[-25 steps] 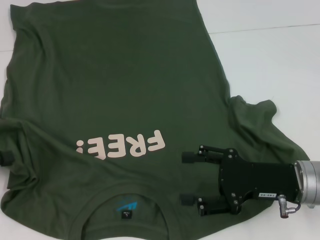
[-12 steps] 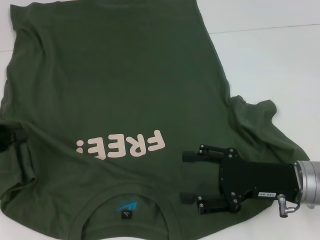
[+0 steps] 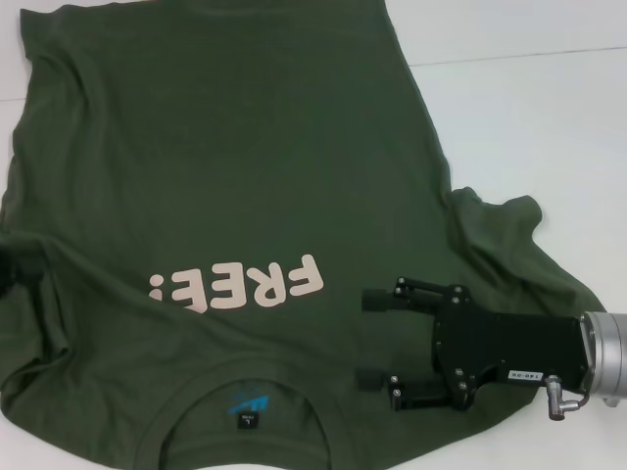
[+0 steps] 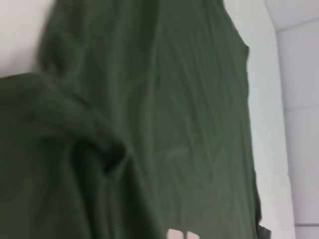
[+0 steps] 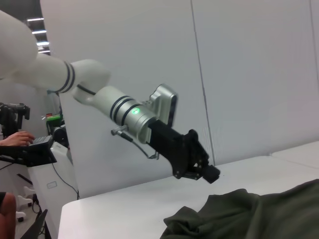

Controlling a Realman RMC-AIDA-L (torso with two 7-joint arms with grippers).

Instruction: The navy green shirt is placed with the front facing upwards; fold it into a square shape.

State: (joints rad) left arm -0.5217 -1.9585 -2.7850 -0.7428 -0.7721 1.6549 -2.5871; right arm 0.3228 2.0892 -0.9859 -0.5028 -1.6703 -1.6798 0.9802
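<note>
Shirt (image 3: 225,176) flat on table (image 3: 529,108), print up, collar nearest us. Our right gripper (image 3: 374,338) hovers open just beside collar; left gripper (image 5: 202,172) beyond far sleeve, fingers unclear. We judge cloth light, limp, wrinkle-prone; best pinched at shoulder seam.

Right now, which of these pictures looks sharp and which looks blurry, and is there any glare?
Head view: sharp, evenly lit, the navy green shirt and its lettering crisp, the right gripper open just above it. Left wrist view: soft and out of focus, folds smeared. Right wrist view: fairly clear, the left gripper hovering above the table; no strong glare anywhere.
</note>
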